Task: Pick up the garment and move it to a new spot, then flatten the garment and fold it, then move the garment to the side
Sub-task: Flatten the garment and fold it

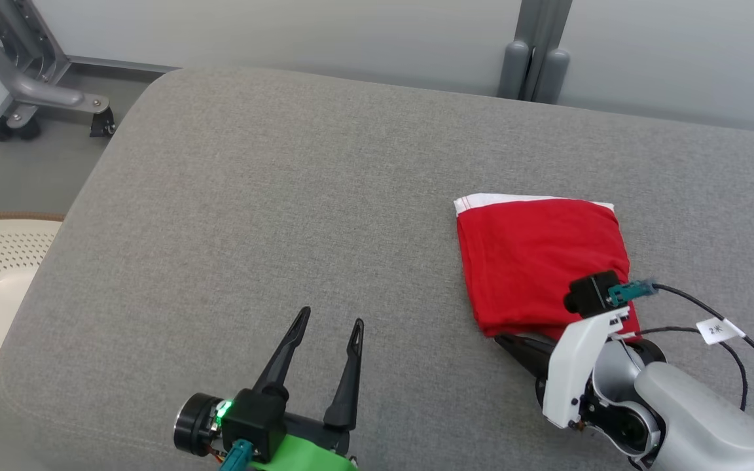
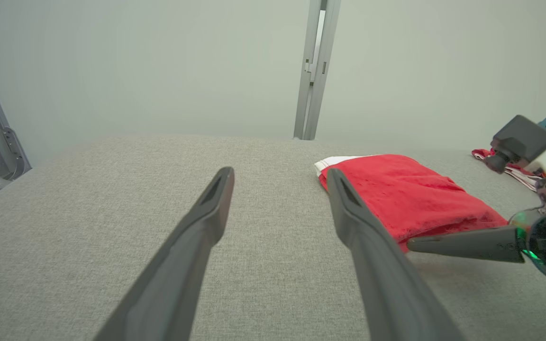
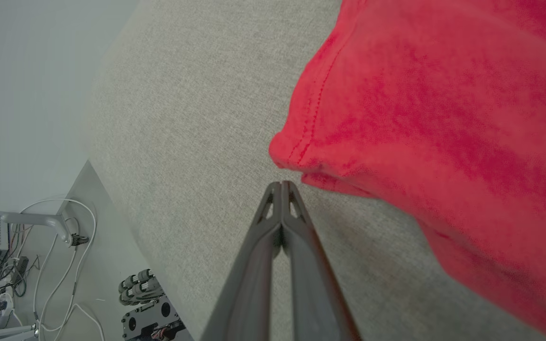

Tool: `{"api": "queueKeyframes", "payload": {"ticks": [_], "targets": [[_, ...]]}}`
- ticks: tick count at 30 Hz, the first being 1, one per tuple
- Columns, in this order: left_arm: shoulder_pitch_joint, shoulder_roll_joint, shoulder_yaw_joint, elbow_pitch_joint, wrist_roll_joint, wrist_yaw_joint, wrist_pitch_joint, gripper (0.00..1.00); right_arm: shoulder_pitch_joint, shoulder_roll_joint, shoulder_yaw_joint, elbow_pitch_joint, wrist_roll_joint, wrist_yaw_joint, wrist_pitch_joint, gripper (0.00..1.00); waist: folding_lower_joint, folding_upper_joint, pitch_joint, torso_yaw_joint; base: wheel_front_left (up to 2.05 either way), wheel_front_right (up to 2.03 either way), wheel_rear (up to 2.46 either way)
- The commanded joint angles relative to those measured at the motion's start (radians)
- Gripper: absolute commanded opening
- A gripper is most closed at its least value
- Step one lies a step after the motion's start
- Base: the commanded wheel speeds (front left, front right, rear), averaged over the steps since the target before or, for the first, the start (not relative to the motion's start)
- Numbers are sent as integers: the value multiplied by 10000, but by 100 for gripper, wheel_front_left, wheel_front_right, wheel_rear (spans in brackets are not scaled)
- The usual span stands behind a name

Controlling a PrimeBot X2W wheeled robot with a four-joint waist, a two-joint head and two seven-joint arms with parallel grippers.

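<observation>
The folded red garment [image 1: 537, 261] is lying on the grey cushion [image 1: 285, 196]. The right gripper [image 1: 500, 339] is sitting pinched shut and empty just beside its near corner. The left gripper [image 1: 329, 320] is hovering well apart from it, fingers spread.

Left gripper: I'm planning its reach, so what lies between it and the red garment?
Bare grey cushion, as the head view shows, between the left gripper and the garment; the shut right gripper lies at the garment's near edge.
</observation>
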Motion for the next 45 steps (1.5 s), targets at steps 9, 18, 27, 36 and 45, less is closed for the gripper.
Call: {"api": "queueKeyframes", "payload": {"ticks": [9,18,27,36,45], "targets": [[789,17,1118,-137,83,112,0,100,1360,-9,-367,832,-2094,2,-4035,100,0,0,-1087,-1200,0,0,0],[1402,23,2386,-144,408,-512,-1,100,2257,889,-2983,1077,-4992,2,-5294,100,0,0,-1640,-1998,0,0,0],[1969,18,2853,133,544,-716,0,100,4316,2251,-5750,-1474,-7668,1,-5282,100,0,0,-1879,-2248,0,0,0],[2141,18,2886,334,692,-863,1,100,5385,2842,-6598,-2292,-8128,1,-5283,100,0,0,-2053,-2195,0,0,0],[2016,17,2894,396,723,-888,-1,100,5744,3140,-6669,-2425,-8209,1,-5286,100,0,0,-2042,-2186,0,0,0]]}}
